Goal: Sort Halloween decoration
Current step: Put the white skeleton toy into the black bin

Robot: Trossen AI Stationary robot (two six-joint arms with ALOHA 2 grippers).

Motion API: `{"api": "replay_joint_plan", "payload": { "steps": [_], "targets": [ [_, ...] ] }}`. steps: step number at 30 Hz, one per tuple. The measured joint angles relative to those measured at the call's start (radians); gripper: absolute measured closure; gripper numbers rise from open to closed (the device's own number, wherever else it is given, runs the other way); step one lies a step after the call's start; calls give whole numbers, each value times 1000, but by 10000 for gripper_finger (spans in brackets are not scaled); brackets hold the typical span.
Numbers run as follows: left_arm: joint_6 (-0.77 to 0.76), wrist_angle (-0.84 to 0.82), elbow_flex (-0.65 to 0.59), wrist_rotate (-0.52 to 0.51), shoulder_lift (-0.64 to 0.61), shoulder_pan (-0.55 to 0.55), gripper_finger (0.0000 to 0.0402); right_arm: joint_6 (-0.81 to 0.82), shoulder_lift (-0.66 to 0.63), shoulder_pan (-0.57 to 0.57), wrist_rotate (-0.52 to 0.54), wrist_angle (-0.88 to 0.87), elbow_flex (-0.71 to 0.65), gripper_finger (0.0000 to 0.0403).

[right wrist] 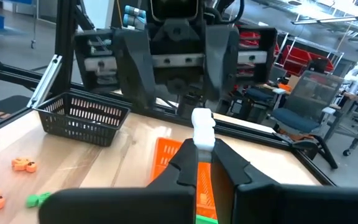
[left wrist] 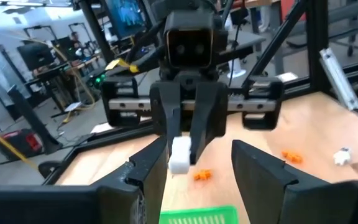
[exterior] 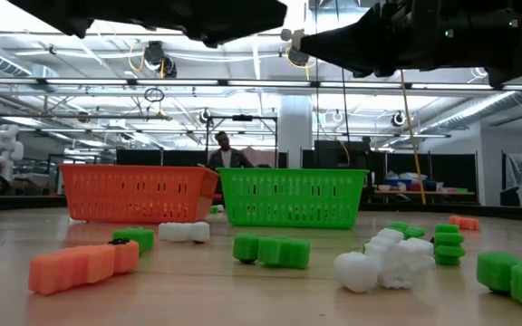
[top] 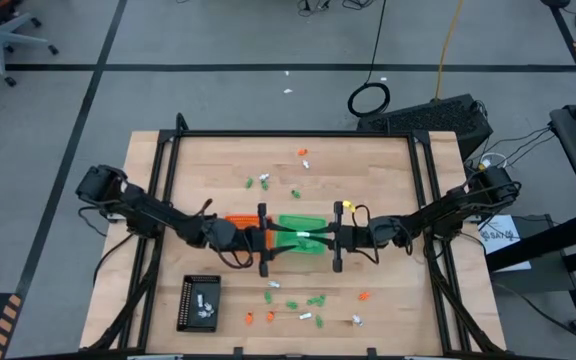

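The right gripper [right wrist: 204, 152] is clamped on a white trinket [right wrist: 202, 127], the piece standing up from between the pinched fingertips; the left wrist view shows the same white trinket [left wrist: 180, 155] held at the tips of that gripper [left wrist: 188, 152]. The left gripper [left wrist: 194, 180] stands directly opposite and just short of it, fingers apart with nothing between them (its own fingers [left wrist: 263, 165] frame the gap in its wrist view).

In the high view both grippers meet above the green tray [top: 301, 236]: the right gripper [top: 320, 238] is over the tray's right part, the left gripper [top: 268, 240] at its left edge. The orange tray [top: 240, 222] lies beyond the left gripper, on the side away from the right one, touching the green tray.

The remaining Halloween decoration is scattered on the wooden table [top: 388, 170], all well apart from the grippers: green and white pieces [top: 263, 183] plus an orange one [top: 302, 152] on the far side of the trays, and a mixed line of orange, green and white pieces [top: 313, 300] on the near side.

The black tray [top: 198, 302] sits near the front left of the table, on the left gripper's side, with white pieces [top: 205, 305] in it
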Motion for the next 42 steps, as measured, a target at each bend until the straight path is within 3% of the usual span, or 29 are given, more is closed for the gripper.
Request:
{"api": "replay_joint_plan", "payload": {
  "steps": [18, 23, 33, 42],
  "targets": [
    [-27, -6, 18, -42, 39, 6, 348, -4, 0, 0, -1, -1, 0, 399],
    [-45, -7, 18, -43, 39, 6, 346, -4, 0, 0, -1, -1, 0, 399],
    [-53, -7, 18, -49, 39, 7, 291, -1, 0, 0, 0, 0, 0, 399],
    [-79, -4, 18, -42, 39, 27, 288, -1, 0, 0, 0, 0, 0, 399]
  ]
}}
